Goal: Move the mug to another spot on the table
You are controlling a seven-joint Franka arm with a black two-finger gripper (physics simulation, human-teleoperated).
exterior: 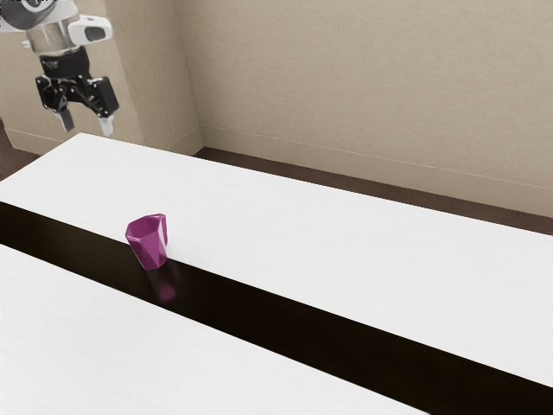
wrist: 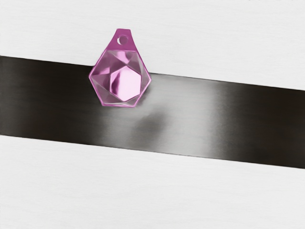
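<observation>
A purple faceted mug point(exterior: 148, 240) stands upright on the dark glossy stripe of the table point(exterior: 346, 251), at the stripe's far edge where it meets the white surface. From above, the mug point(wrist: 119, 78) shows its open mouth and a small handle with a hole, which points onto the white part. My black gripper point(exterior: 84, 124) hangs high above the table's far left corner in the exterior view, well up and to the left of the mug. Its fingers are spread apart with nothing between them.
The table is white with one wide black stripe point(exterior: 285, 324) running diagonally across it. A beige wall point(exterior: 363, 78) with a baseboard stands behind, and dark floor shows between wall and table.
</observation>
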